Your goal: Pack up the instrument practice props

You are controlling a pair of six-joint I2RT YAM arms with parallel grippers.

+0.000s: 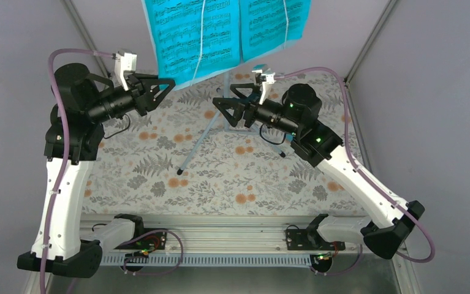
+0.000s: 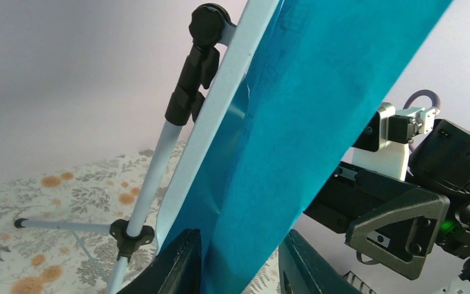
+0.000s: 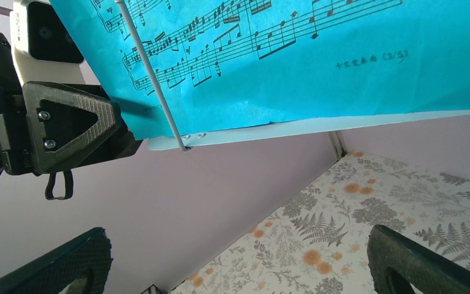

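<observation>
At the far middle of the desk (image 1: pixel 220 177), which has a fern-and-flower cloth on it, one pale blue music stand (image 2: pixel 152 177) stands upright on thin tripod legs. Turquoise sheet-music pages (image 1: pixel 195 37) printed with black notes rest on its shelf.

The left gripper (image 2: pixel 241 269) is raised to the lower left corner of the pages. Its jaws are partly open, one finger on each side of the hanging paper. A sliver of space shows beside the paper, so the pages do not look pinched yet. The right gripper (image 1: pixel 223 109) hovers just beside the stand's pole, below the shelf. Its jaws are spread wide and hold nothing.

The step in hand appears to be taking the pages off the stand. The next move likely calls for the left jaws to close on the corner. The pages would then have to slide out from under the wire page holders (image 1: pixel 203 30) without tearing or tipping the light stand.

Count:
- One stand
- Two page spreads side by side
- Two wire holders
- Two arms

No metronome is in view.
</observation>
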